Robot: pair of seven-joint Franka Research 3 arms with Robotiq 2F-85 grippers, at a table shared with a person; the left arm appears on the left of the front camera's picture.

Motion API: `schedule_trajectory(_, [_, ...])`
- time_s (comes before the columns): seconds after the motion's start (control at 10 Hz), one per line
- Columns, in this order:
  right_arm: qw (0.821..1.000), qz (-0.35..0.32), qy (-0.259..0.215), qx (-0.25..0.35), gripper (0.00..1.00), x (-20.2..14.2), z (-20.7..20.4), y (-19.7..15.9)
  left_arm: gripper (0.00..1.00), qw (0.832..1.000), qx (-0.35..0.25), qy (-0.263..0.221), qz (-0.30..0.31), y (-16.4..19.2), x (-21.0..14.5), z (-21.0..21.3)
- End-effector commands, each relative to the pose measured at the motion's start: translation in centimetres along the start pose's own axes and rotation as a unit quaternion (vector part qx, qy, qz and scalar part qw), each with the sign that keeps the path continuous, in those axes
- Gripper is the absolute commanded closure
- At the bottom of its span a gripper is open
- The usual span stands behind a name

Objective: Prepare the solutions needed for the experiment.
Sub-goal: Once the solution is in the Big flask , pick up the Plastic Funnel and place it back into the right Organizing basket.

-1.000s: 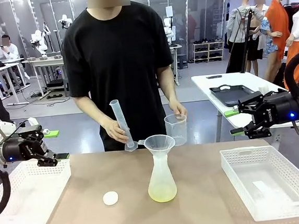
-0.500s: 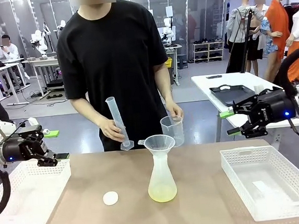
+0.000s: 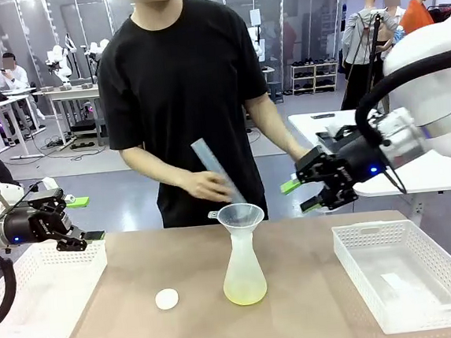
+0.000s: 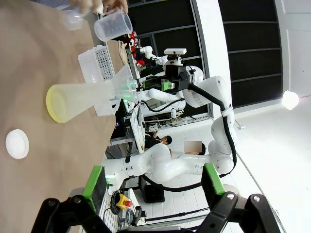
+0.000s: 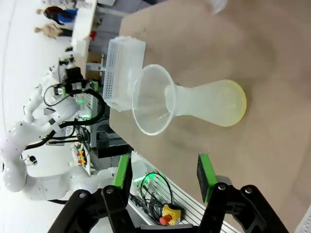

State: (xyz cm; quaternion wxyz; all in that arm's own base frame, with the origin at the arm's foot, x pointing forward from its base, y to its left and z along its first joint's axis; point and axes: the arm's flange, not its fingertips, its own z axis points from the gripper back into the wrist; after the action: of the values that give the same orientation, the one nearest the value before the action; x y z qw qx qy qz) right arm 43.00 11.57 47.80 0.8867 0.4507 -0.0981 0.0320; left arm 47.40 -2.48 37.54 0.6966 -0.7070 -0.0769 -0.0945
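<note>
Right end effector point(image 3: 299, 196), jaws apart, empty, above-right of solutions point(image 3: 245, 294).

Large open research lab hall — white work tables point(image 3: 73, 93) at upper left, glass partitions point(image 3: 279, 10) along the back, shelving point(image 3: 313, 75) at upper right, grey floor point(image 3: 92, 184).

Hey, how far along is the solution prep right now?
Done: shallow yellow solution sits in the flask, funnel on top. In hand: the person's hand holds a tilted cylinder by the funnel. Left: the cap lies loose on the table; left gripper and right gripper hover open, empty.
</note>
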Motion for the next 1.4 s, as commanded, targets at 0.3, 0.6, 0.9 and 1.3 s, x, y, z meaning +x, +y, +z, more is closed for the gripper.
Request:
schedule_trajectory(0.3, [0.997,-0.021,-0.005,-0.071,0.32,0.5,-5.4,3.4,0.00,1.000,-0.004,-0.008,-0.002,-0.1,0.3,-0.2])
schedule_trajectory(0.6, [0.994,-0.042,-0.008,-0.102,0.32,1.9,-6.7,4.1,0.00,1.000,-0.004,-0.008,-0.002,-0.1,0.3,-0.2])
schedule_trajectory(0.9, [0.987,-0.058,0.001,-0.147,0.32,3.1,-7.5,4.2,0.00,1.000,-0.004,-0.008,-0.002,-0.1,0.3,-0.2])
schedule_trajectory(1.3, [0.985,-0.061,0.016,-0.160,0.32,4.1,-8.9,3.7,0.00,1.000,-0.004,-0.008,-0.002,-0.1,0.3,-0.2])
